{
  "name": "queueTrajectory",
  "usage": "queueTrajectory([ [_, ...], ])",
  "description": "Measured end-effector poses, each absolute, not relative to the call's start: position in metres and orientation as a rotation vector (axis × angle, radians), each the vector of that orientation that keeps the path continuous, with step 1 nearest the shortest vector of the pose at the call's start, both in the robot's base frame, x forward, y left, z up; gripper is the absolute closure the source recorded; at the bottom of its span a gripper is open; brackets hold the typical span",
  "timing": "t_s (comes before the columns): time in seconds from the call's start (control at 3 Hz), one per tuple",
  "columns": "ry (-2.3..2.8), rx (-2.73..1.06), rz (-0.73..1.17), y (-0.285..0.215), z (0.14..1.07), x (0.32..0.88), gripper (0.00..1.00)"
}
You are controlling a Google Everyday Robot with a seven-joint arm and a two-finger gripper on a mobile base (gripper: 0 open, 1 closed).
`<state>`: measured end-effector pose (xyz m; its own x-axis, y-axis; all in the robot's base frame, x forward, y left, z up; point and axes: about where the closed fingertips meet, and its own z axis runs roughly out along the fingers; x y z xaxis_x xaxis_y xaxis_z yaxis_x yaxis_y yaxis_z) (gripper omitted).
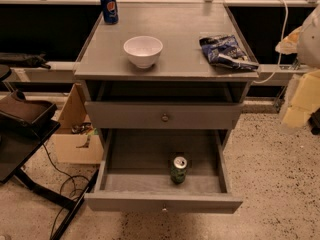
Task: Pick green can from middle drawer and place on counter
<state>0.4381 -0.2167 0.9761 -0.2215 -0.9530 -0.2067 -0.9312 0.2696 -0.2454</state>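
Note:
The green can (178,170) stands upright on the bare floor of the open middle drawer (150,156), near the drawer's front and a little right of centre. Its silver top faces up. The counter (180,44) is the grey cabinet top above it. My gripper (299,96) is a blurred pale yellow-white shape at the right edge of the view. It is level with the cabinet's upper part and well away from the can, up and to its right. Nothing shows in it.
On the counter are a white bowl (143,50), a blue Pepsi can (109,7) at the back left and a crumpled blue chip bag (225,50) at the right. A shut drawer front with a round knob (164,117) sits above the open drawer. A cardboard box (75,134), black furniture (22,134) and cables (62,184) lie at the left.

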Motion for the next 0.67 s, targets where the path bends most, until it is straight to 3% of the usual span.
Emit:
queueTrajectory([
  [0.67,2.192,-1.691,-0.011,-0.214,0.945,0.435,0.0],
])
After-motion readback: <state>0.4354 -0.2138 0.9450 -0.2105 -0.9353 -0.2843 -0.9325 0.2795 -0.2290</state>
